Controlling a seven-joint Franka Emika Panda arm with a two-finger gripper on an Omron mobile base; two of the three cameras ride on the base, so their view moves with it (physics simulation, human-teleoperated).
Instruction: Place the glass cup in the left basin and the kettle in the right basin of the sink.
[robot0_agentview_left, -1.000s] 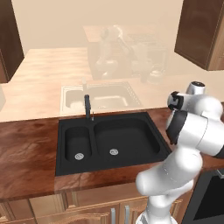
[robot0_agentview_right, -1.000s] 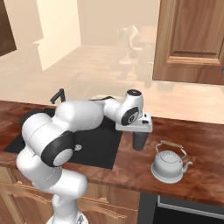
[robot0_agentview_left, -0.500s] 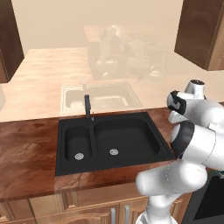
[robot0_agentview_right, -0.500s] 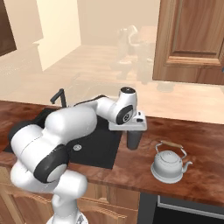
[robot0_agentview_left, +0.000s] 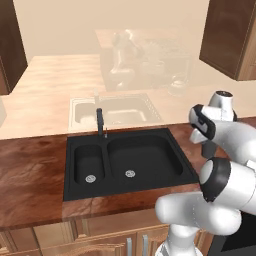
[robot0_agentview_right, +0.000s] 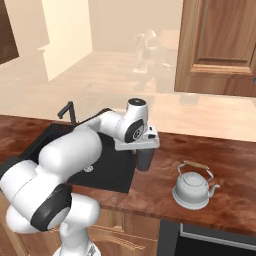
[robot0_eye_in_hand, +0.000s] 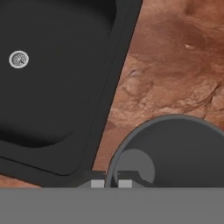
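The small greyish translucent glass cup (robot0_agentview_right: 145, 160) hangs clenched in the gripper (robot0_agentview_right: 143, 152) above the dark wood counter (robot0_agentview_right: 210, 160), beside the black sink (robot0_agentview_left: 130, 162), for carrying leftward.

Black sink (robot0_agentview_left: 131, 182) in wood counter (robot0_agentview_left: 30, 185), faucet (robot0_agentview_left: 100, 122) behind, white arm (robot0_agentview_left: 220, 170) right
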